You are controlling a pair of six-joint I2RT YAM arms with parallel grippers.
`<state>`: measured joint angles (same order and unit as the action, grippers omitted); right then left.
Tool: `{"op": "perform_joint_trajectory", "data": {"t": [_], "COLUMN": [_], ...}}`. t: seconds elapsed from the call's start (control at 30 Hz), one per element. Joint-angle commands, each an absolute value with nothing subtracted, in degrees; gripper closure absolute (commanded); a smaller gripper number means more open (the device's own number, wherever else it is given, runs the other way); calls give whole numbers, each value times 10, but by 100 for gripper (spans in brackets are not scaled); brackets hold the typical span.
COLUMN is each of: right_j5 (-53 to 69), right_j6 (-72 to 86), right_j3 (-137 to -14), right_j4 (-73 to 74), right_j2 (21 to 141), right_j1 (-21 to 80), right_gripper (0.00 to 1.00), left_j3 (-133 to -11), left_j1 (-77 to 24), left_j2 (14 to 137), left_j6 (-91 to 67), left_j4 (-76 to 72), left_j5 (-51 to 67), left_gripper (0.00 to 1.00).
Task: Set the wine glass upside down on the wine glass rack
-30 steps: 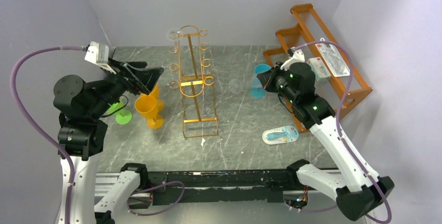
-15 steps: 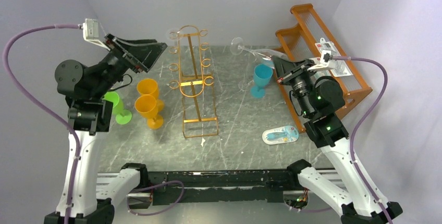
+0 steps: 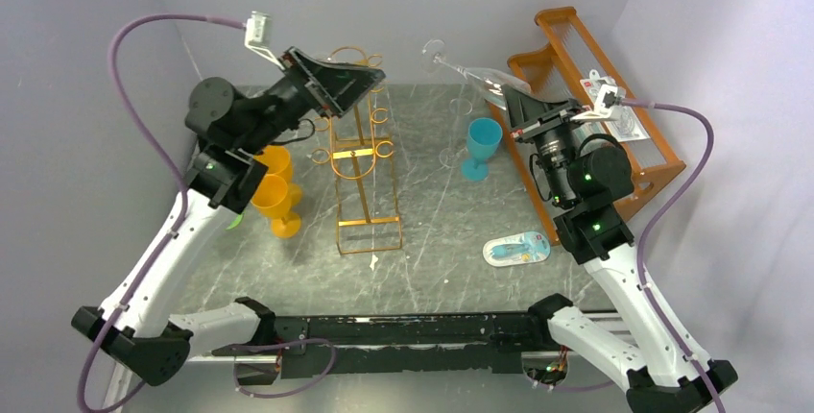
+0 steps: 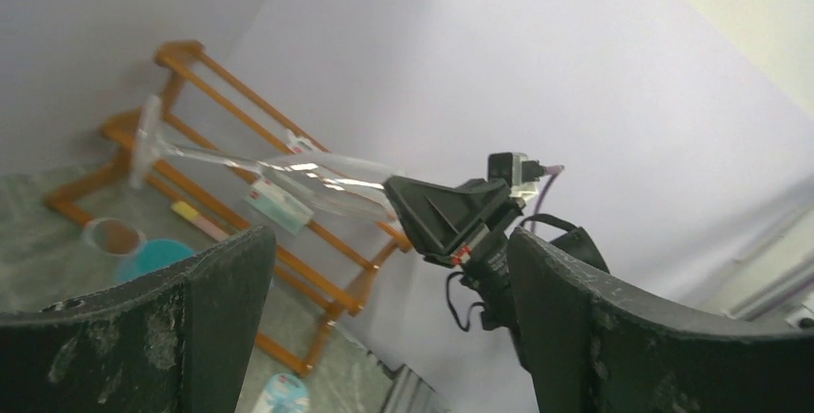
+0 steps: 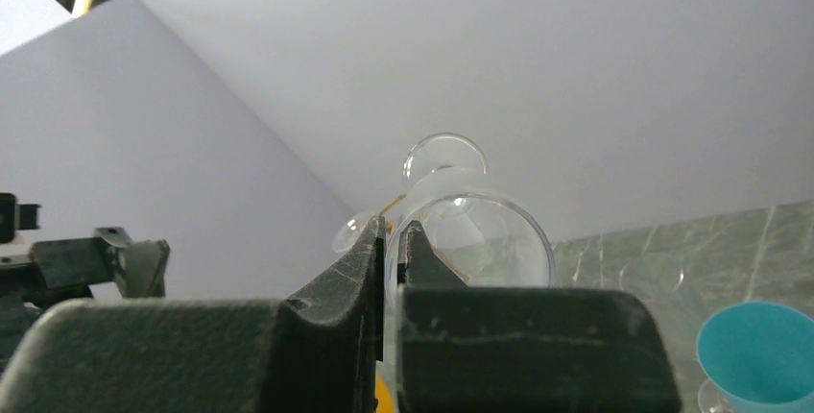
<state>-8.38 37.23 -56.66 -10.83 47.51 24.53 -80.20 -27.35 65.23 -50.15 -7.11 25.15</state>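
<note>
The clear wine glass (image 3: 477,74) is held high in the air by my right gripper (image 3: 512,98), which is shut on its bowl rim; the stem and foot point up and to the left. It shows in the left wrist view (image 4: 288,172) and the right wrist view (image 5: 475,226). The golden wire wine glass rack (image 3: 363,158) stands upright mid-table, with another clear glass at its top left. My left gripper (image 3: 360,75) is open and empty, raised in front of the rack's arched top, facing the glass.
Two orange goblets (image 3: 274,197) stand left of the rack, with a green one behind the left arm. A blue goblet (image 3: 479,144) stands right of centre. An orange stepped shelf (image 3: 595,96) lines the right wall. A blister pack (image 3: 516,249) lies near the front.
My right gripper lifted the wine glass higher and tipped it further. My left arm swung up and right, from above the orange goblets to the top of the rack.
</note>
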Motion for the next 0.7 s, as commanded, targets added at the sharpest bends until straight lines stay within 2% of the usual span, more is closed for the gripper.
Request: {"op": "perform_joint_trajectory", "data": {"t": [0.0,0.47,0.67], "right_j5": [-95,-57,-30], "right_j6": [382,425,437], "right_j3": [-569,-534,-535], "right_j4": [-191,-293,-327], "right_j2": [470,469,479], "right_j1": [243,243,243], "right_gripper": [100,100,100], "left_j3": [-810,-792,-789], "left_j1": [-348,-535,-593], "left_j2": [664,728,753], "left_j6": [-508,-570,-588], "left_j4": [-127,-224,-232], "left_j5": [142,-107,-194], "left_gripper": [5,3,8]}}
